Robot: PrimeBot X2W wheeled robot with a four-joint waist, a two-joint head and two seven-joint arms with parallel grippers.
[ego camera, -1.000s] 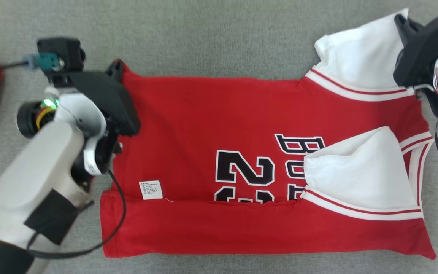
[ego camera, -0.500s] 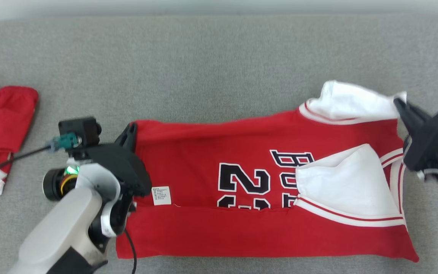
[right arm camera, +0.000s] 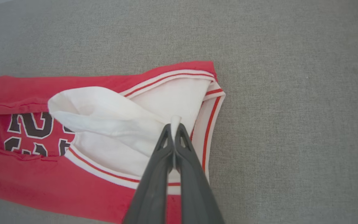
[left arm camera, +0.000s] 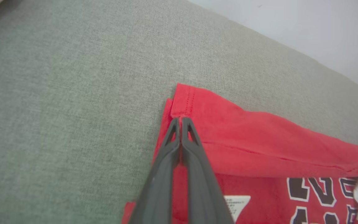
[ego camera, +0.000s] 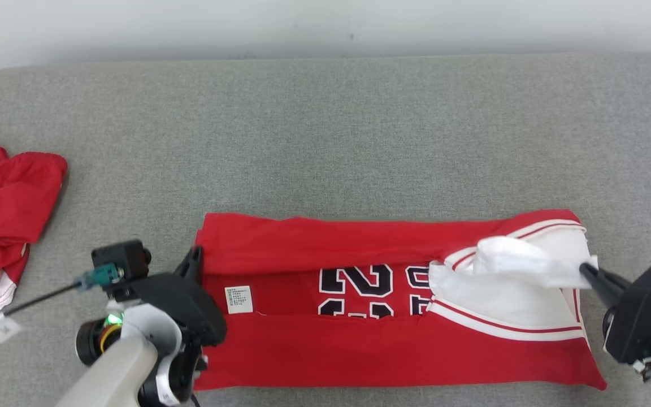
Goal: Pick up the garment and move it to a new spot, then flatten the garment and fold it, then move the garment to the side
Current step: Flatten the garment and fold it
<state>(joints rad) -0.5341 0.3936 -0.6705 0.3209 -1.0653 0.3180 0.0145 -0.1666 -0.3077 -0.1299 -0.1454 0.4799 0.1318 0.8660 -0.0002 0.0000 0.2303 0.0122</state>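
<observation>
The garment (ego camera: 359,350) is a red jersey with white sleeves and black numbers, lying lengthwise on the grey surface (ego camera: 325,141). Its near and far long edges are both folded in over the middle. My left gripper (ego camera: 194,257) is shut on the folded far-left red corner; in the left wrist view the fingertips (left arm camera: 180,119) pinch the hem of the garment (left arm camera: 259,140). My right gripper (ego camera: 585,270) is shut on the white sleeve (ego camera: 517,263) at the right end. In the right wrist view the gripper (right arm camera: 174,126) holds a peak of that sleeve (right arm camera: 104,115) lifted above the garment (right arm camera: 42,183).
A second red cloth (ego camera: 3,203) lies crumpled at the far left, with a white tag (ego camera: 0,328) near it. The grey surface ends at a pale wall (ego camera: 325,28) at the back. Bare grey surface lies beyond the garment.
The head camera has tilted up. Both grippers have drawn the garment's far edge toward me, folding a red strip over the top of the numbers; the far white sleeve now lies over the near one.
</observation>
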